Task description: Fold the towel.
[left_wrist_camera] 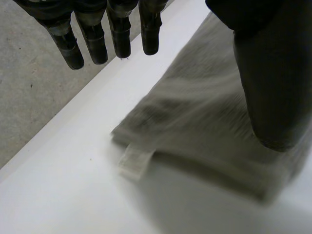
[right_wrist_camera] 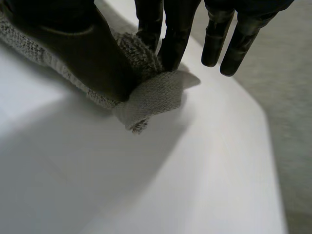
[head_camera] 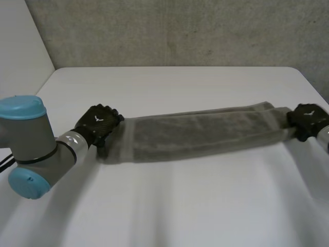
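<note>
A white worktop stands against a rough grey wall. On it lies the grey towel, folded into a long narrow strip. Its long axis runs across the worktop from the robot's left to its right, and the right end sits a little farther toward the wall.

The left arm reaches in low from the near left corner. The left hand is at the towel's left end. In its wrist view the fingers hang straight and apart above the worktop, clear of the cloth, while the thumb is over the towel. A small pale label sticks out from this end.

The right hand is at the towel's right end. There a corner is pinched between its thumb and the two nearer fingers, and the other fingers stay straight.
</note>
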